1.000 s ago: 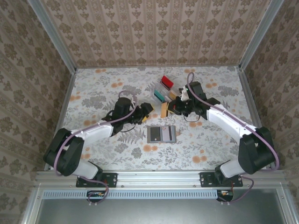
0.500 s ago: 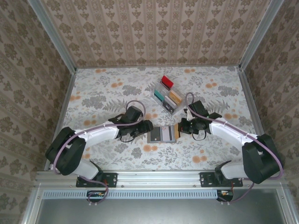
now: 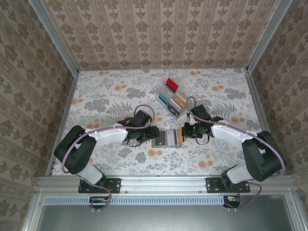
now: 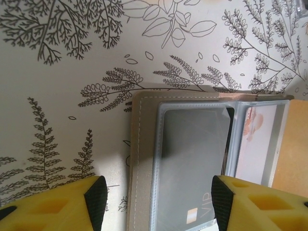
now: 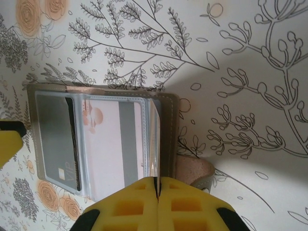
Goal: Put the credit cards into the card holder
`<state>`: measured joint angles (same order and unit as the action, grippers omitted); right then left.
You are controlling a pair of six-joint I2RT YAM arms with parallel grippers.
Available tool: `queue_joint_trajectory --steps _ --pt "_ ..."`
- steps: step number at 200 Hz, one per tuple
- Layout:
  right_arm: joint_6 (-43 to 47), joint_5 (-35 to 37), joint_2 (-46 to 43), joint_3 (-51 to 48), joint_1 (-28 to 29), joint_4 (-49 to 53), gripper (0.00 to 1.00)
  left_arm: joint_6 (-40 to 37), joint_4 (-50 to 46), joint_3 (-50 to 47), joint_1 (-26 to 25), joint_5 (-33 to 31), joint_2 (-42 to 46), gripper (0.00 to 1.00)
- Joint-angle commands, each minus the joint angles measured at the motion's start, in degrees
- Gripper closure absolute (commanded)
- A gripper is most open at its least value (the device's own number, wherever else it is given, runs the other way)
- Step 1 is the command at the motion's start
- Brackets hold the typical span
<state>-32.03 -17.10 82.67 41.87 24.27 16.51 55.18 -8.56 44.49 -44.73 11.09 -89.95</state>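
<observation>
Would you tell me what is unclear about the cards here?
- Beige card: left wrist view, cut off by the right edge; right wrist view, edge-on in the right claw.
- Whether it is inside the card holder: top view, too small.
- Rack cards: top view, too small to count.

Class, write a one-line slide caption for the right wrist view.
Right end effector, shut on a credit card seen edge-on, poised over the open grey card holder.
</observation>
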Motion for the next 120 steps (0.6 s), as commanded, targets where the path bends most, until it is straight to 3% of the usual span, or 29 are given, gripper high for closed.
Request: queue_joint_trajectory --steps 1,52,120 --pt "0.51 0.17 1.7 -1.3 0.3 -1.01 0.96 -1.41 0.23 1.34 -0.45 -0.21 -1.41 0.39" --pt "-2.62 -4.54 2.68 -2.18 0.25 -6.05 0.95 -1.32 1.55 1.46 -0.87 0.84 -3.78 0.46" --pt "-5.43 -7.39 -5.29 0.43 0.34 -3.78 0.95 -0.77 3.28 1.19 -1.41 0.69 -3.23 0.52"
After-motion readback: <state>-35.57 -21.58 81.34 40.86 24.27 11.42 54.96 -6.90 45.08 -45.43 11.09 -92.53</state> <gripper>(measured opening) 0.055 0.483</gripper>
